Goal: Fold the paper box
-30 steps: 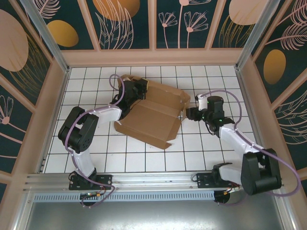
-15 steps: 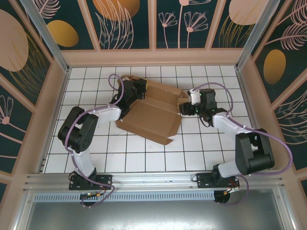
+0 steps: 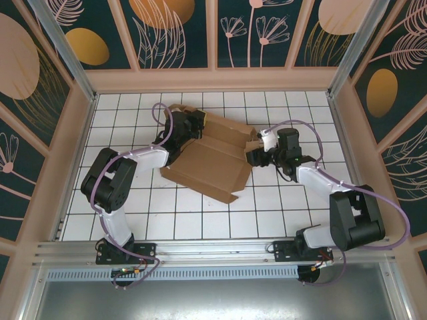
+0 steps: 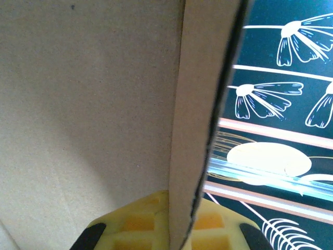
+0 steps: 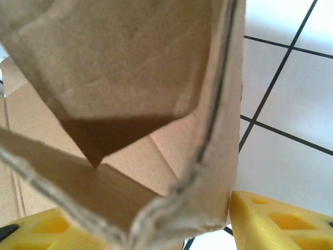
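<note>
Half-folded on the tiled table (image 3: 280,207), the paper box (image 3: 212,159) now has the right gripper (image 3: 253,155) at its right end flap — swung in from just beside it. Its jaws stand apart astride that flap, not yet clamped. The left gripper (image 3: 193,127) is pinched on the box's far-left wall. Best to close squarely near the flap's crease, then tip it inward — the left holding firm.

White arms (image 3: 143,160), purple cables (image 3: 288,122), yellow fingers (image 5: 270,224)
</note>
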Controlling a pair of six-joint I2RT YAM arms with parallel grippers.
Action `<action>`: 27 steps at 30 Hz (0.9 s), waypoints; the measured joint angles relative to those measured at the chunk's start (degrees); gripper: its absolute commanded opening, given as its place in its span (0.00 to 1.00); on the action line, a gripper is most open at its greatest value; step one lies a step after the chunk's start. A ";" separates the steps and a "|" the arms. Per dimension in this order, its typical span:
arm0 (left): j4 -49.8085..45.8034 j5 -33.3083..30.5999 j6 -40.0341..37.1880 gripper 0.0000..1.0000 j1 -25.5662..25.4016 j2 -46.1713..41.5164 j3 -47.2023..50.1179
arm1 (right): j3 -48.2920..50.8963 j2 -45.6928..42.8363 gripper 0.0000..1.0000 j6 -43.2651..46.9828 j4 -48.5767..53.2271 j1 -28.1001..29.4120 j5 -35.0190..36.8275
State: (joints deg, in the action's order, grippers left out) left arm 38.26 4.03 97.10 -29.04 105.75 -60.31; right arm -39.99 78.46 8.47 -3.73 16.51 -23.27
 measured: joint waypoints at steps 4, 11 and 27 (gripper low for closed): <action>-0.13 0.04 -0.02 0.00 0.00 0.04 -0.13 | 0.00 0.00 0.53 0.17 -0.76 0.09 -0.92; -0.39 0.24 -0.04 0.00 0.00 0.02 -0.11 | -0.02 0.63 0.39 -1.97 -2.71 1.49 1.90; 1.33 -2.27 -0.50 0.00 0.00 -3.76 5.99 | -0.20 2.23 0.57 -6.88 -5.09 8.48 22.62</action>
State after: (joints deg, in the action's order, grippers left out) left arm 39.59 1.76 96.60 -29.04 102.00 -54.33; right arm -40.18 80.68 1.58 -8.82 24.99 -0.64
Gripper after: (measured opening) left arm 0.044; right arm 0.544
